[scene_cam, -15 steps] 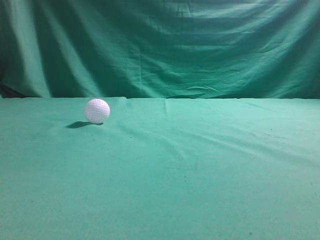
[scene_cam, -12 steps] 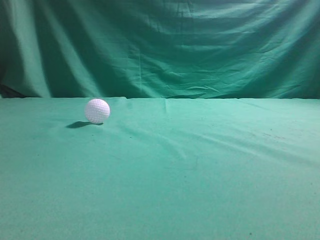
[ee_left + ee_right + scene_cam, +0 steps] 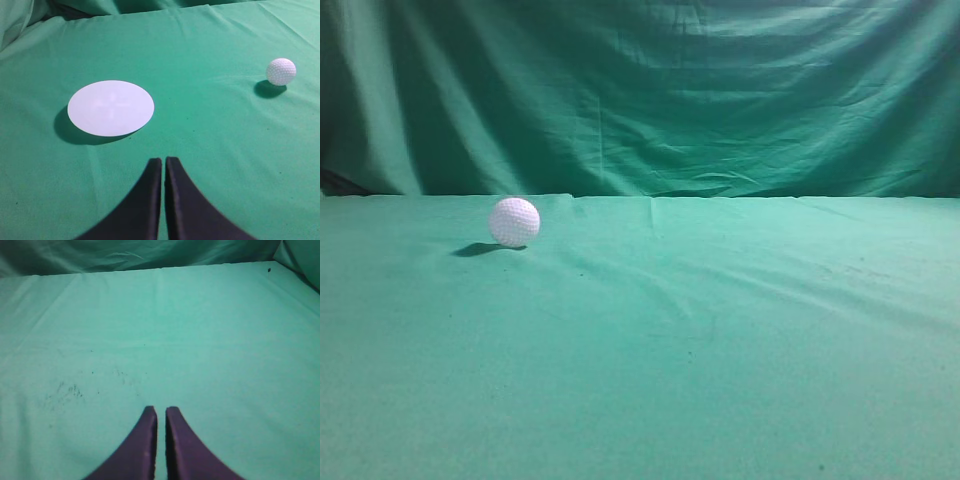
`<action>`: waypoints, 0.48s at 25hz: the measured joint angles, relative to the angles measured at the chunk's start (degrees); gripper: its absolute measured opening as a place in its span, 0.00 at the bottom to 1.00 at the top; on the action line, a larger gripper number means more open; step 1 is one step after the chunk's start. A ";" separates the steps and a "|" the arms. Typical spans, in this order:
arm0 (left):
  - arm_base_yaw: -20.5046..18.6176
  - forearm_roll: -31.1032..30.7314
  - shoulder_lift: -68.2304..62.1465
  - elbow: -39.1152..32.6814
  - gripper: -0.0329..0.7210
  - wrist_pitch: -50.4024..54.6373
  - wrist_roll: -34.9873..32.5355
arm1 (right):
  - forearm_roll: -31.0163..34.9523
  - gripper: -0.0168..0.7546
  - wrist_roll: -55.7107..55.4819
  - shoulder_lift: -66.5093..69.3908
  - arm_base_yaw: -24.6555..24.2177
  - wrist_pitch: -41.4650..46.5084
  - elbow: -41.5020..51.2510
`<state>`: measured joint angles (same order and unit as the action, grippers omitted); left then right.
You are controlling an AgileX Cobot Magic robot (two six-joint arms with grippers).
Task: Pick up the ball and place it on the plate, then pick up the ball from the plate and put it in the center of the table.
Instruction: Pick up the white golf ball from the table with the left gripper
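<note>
The white dimpled ball [image 3: 514, 221] rests on the teal-green table [image 3: 720, 330], left of middle near the far edge in the exterior view. It also shows in the left wrist view [image 3: 280, 71] at the upper right. A flat white round plate [image 3: 111, 107] lies on the cloth in the left wrist view, left of the ball and apart from it. My left gripper [image 3: 163, 161] is shut and empty, hovering in front of the plate. My right gripper [image 3: 161, 410] is shut and empty over bare cloth. Neither gripper nor the plate shows in the exterior view.
A darker draped green curtain [image 3: 650, 90] hangs behind the table's far edge. The cloth has wrinkles and small dark specks [image 3: 65, 390] in the right wrist view.
</note>
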<state>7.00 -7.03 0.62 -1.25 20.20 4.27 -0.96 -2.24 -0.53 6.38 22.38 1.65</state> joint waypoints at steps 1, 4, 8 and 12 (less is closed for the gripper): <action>0.00 0.00 0.00 0.00 0.04 0.00 0.00 | 0.00 0.10 0.00 0.00 0.00 0.00 0.00; 0.00 0.00 0.00 0.00 0.04 0.00 0.00 | 0.00 0.10 0.10 0.00 0.00 0.00 0.00; 0.00 -0.04 0.00 0.00 0.04 0.00 0.00 | 0.00 0.10 0.10 0.00 0.00 0.00 0.00; 0.00 1.26 0.00 0.00 0.04 -4.47 0.00 | 0.00 0.10 0.10 0.00 0.00 0.00 0.00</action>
<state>7.00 -5.78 0.62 -1.25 15.72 4.27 -0.96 -2.14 -0.53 6.38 22.38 1.65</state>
